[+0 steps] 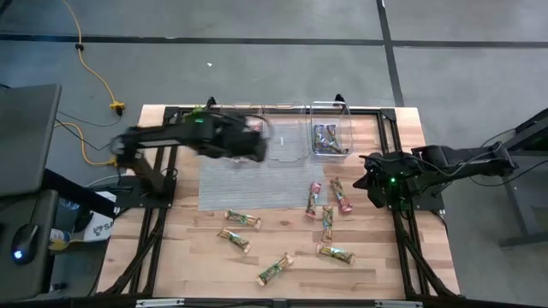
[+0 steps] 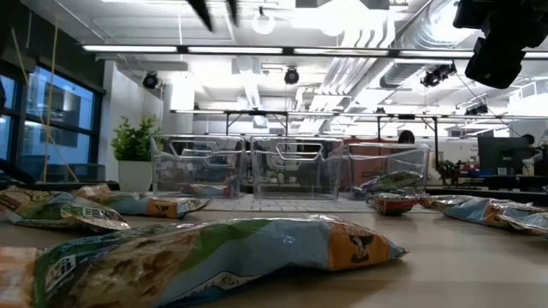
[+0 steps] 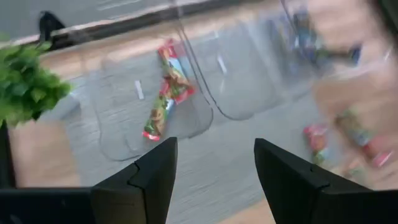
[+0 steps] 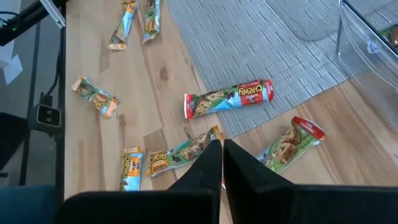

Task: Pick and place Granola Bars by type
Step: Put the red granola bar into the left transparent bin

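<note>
Left gripper (image 3: 214, 146): fingers half open, nothing between them, up over the grey mat (image 1: 231, 184) and looking down at the clear bins.
Right gripper (image 4: 222, 146): fingers pressed together, empty, waiting at the right edge of the table (image 1: 171, 257).
Granola Bars (image 1: 315, 198): most lie loose on the front half of the table; the others are already in bins at the back.
Risk 1: the 2 red-ended bars lie close together with a 3rd bar (image 1: 327, 222) just beside them, so a wide grab there could pinch 2 at once.
Risk 2: every wrapper shows green in the middle, so reading the end colour wrong would send a bar to the wrong bin.
Risk 3: the wrappers are shiny and flat, so I'd expect one to slide out of a shallow pinch.
Risk 4: the left gripper is near the bin walls, and a low pass could knock a bin.
Count, loose bars: 7.
Count, loose red-ended: 2.
Count, loose blue-or-orange-ended: 5, as best I can tell.
Count, bin under the left wrist camera (image 3: 199, 118): 2 bars.
Count, right bin (image 1: 344, 115): bars inside, number unclear.
Count, bins: 3.
</note>
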Available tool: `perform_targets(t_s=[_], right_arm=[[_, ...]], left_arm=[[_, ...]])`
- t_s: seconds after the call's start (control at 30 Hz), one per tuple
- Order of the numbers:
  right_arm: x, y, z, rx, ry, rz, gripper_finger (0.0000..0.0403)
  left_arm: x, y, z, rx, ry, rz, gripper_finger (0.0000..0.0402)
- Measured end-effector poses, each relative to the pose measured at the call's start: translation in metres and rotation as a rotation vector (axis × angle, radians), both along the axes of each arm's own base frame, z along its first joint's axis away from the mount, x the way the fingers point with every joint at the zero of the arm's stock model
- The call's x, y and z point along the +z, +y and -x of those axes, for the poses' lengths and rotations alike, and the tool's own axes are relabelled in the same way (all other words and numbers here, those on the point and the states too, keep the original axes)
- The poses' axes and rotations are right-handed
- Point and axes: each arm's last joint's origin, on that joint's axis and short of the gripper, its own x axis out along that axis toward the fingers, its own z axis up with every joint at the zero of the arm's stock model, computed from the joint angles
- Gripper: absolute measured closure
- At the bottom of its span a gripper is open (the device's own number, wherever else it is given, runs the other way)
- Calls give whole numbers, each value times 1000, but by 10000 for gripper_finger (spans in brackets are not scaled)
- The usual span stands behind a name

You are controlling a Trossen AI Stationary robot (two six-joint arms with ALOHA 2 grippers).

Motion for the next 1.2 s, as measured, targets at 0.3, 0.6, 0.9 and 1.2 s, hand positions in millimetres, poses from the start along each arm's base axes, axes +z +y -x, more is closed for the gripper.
perform_targets(t_s=[0.3, 0.6, 0.9, 1.2], right_arm=[[0, 0, 0, -56, 9, -61, 403], [10, 2, -14, -147, -28, -184, 403], [35, 1, -94, -303, 161, -177, 403], [-10, 3, -154, -468, 491, -256, 393]], left_arm=[[-66, -20, 116, 172, -46, 154, 197], [-143, -39, 157, -89, -468, 345, 197], [-169, -37, 172, -286, -612, 364, 197], [-169, -37, 177, -415, -591, 333, 197]])
